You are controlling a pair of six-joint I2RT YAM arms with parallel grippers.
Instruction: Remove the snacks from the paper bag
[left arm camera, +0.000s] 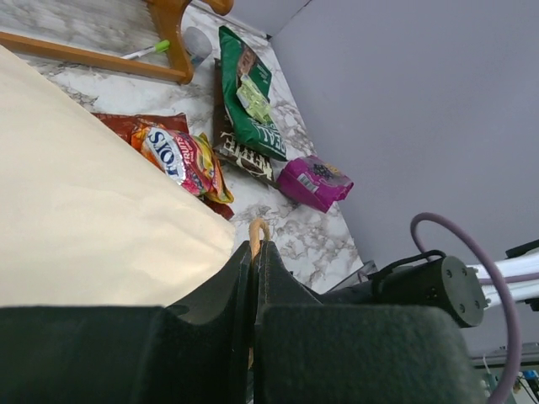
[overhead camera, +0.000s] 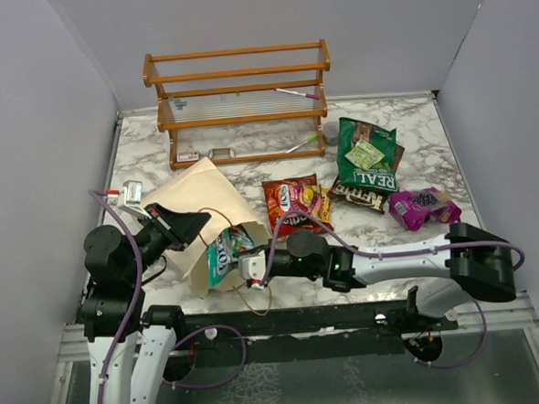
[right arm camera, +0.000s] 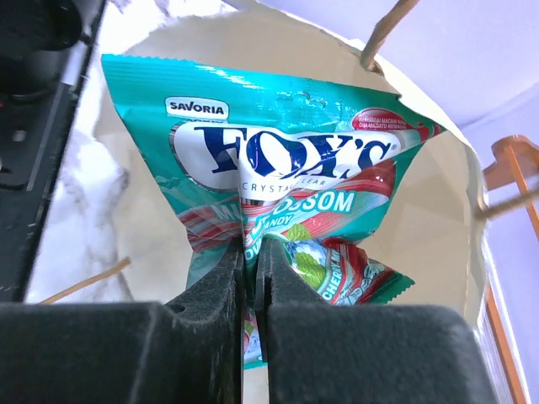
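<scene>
The paper bag (overhead camera: 196, 202) lies on its side on the marble table, mouth toward the near edge. My left gripper (overhead camera: 200, 224) (left arm camera: 254, 249) is shut on the bag's tan cord handle (left arm camera: 258, 227), beside the bag's cream wall (left arm camera: 84, 219). My right gripper (overhead camera: 248, 266) (right arm camera: 255, 250) is shut on the lower edge of a teal snack packet (overhead camera: 224, 251) (right arm camera: 278, 156) that sits in the bag's mouth (right arm camera: 438, 227). On the table lie an orange-red packet (overhead camera: 293, 205) (left arm camera: 181, 158), a green packet (overhead camera: 367, 150) (left arm camera: 253, 101), a brown one (overhead camera: 361, 195) and a purple one (overhead camera: 424, 207) (left arm camera: 316, 181).
A wooden rack (overhead camera: 241, 103) with small items stands at the back of the table. A small white camera mount sits on my left arm. Grey walls close in the left, right and back. A loose cord handle (overhead camera: 255, 299) trails near the front edge.
</scene>
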